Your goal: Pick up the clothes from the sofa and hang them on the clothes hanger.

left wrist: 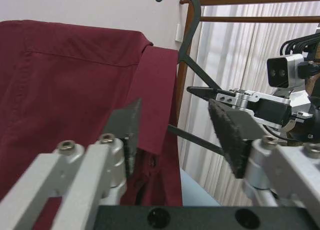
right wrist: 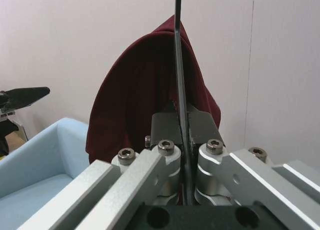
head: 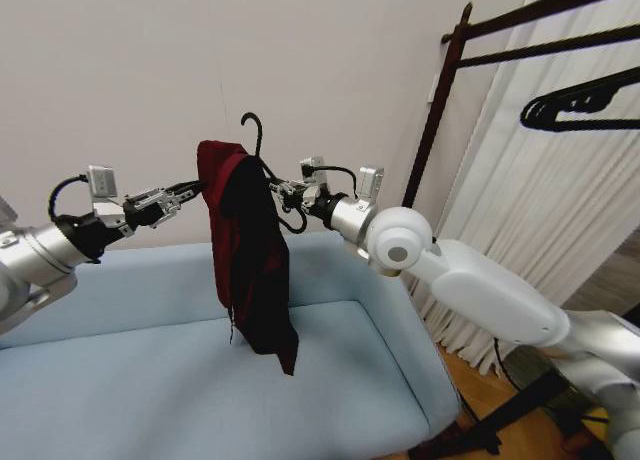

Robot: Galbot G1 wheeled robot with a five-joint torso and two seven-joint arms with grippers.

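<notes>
Your right hand [head: 278, 191] pinches the hanger [left wrist: 194, 20] to carry the red shirt [head: 250, 250]; your left hand [head: 195, 189], spread, faces the shoulder just ahead.

Both arms wear smooth white and pale grey shells. The right arm [head: 500, 295] has a ball-shaped joint [head: 400, 242] with a round grey cap, then a silver cylinder and a black collar at the wrist; the left arm [head: 35, 260] looks the same. Black cables [head: 62, 188] loop over each wrist beside small grey box cameras [head: 102, 182]. The left gripper [left wrist: 175, 135] and right gripper [right wrist: 182, 125] have brushed-metal links, hex-socket screws [right wrist: 215, 146] and dark pads [left wrist: 230, 135], seemingly rough-textured, mounted on a black bar [left wrist: 200, 217] with round holes.
</notes>
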